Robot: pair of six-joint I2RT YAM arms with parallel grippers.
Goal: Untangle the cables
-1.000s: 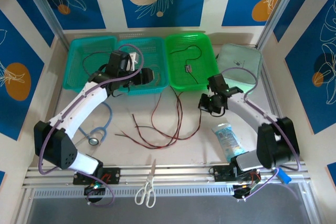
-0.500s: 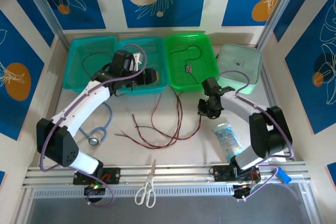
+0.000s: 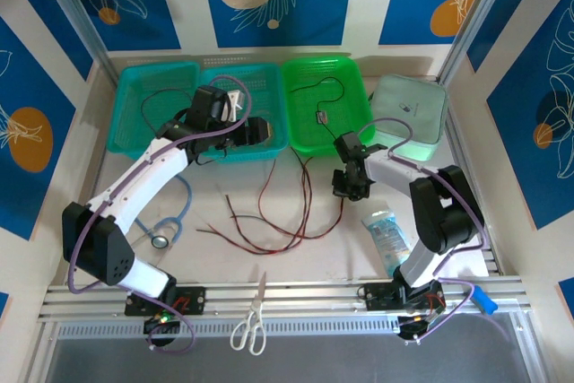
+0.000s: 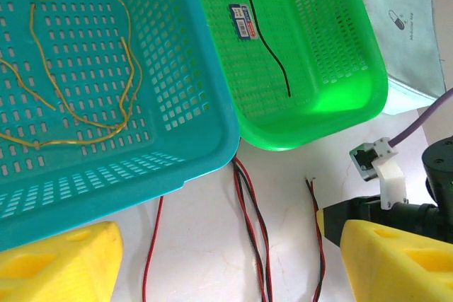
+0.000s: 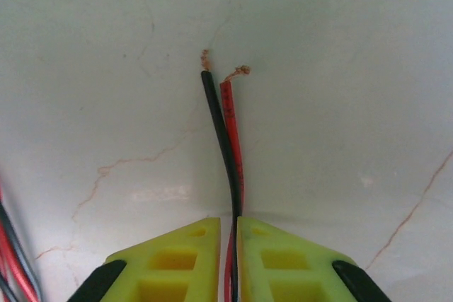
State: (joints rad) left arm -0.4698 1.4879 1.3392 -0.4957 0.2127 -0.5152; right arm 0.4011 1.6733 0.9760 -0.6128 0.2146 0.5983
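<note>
The right gripper [image 5: 228, 230] is closing on a red-and-black cable [image 5: 231, 125] on the bench [image 5: 106, 68], right of middle. The left gripper [image 4: 226, 263] hangs spread above the front edge of the teal basket [image 4: 198, 125].

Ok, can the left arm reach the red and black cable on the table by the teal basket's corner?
Probably yes: the left end effector hangs open above the red and black cable, which lies on bare table, with nothing between them.

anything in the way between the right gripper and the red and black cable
Nothing visible: the right gripper is closing on the red and black cable, and its bare ends lie on open table.
</note>
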